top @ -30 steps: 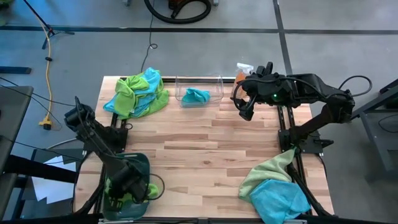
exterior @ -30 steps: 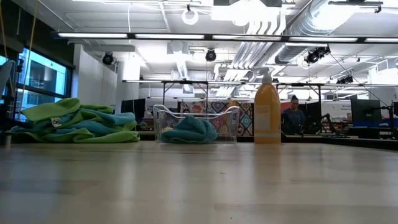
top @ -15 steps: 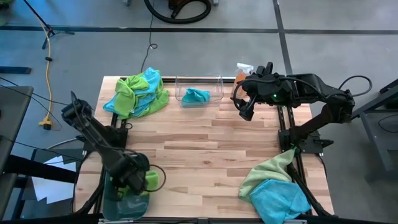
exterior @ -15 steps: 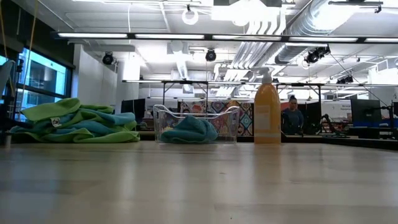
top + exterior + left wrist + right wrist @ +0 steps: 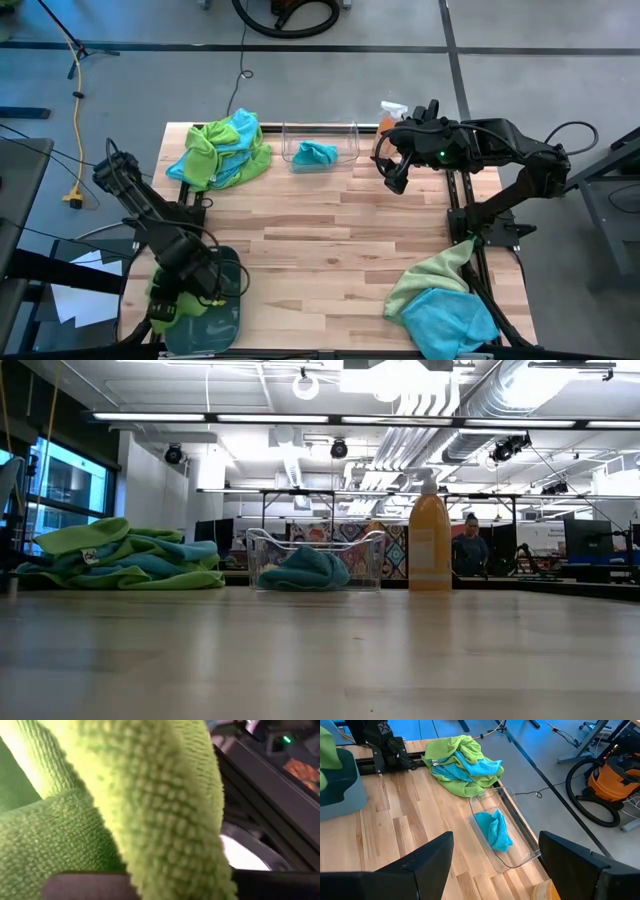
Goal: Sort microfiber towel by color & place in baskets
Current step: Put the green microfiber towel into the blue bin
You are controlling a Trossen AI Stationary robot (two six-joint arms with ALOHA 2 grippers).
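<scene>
Across the middle of the high view I see the wooden table, with both arms reaching in from its sides. At the upper left of the tabletop lies a heap of lime green and turquoise towels. A second heap, a pale green towel over a turquoise one, sits at the lower right corner, partly over the table's edge.

At the lower left corner stands the teal-grey basket. My left gripper hangs at its left rim, clamped on a lime green towel; in the left wrist view that green towel fills nearly everything, pressed right against the camera, so I cannot make out the fingers themselves there.

Along the top edge, just right of the upper-left heap, is the clear basket, and one turquoise towel lies inside it. The low view shows that same towel bunched within the see-through walls.

The right gripper waits in the upper right, between the clear basket and the arm's base, holding nothing; in its wrist view the two dark fingers stand well apart. An orange spray bottle stands just beside it at the table's top edge.
</scene>
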